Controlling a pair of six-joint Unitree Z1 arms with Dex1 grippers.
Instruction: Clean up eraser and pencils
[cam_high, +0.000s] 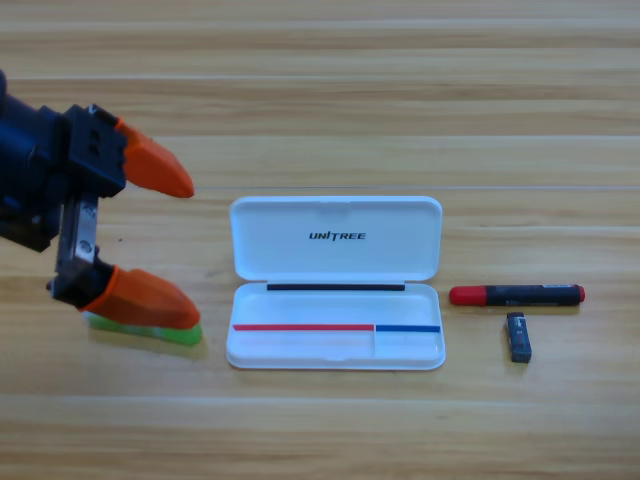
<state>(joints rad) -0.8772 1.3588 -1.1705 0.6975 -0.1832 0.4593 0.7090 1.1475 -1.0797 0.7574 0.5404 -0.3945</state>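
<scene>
Spanning the whole view, the wooden table (320, 90) carries everything. Reaching in from the left edge, the left gripper (190, 248) has its orange jaws spread wide, holding nothing; its lower jaw lies over the green pencil (185, 334), which rests flat left of the case. At centre sits the white Unitree pencil case (336, 240), lid open. Just right of it lies the red-and-black pencil (517, 295), and close below that the small dark eraser (518, 337).
</scene>
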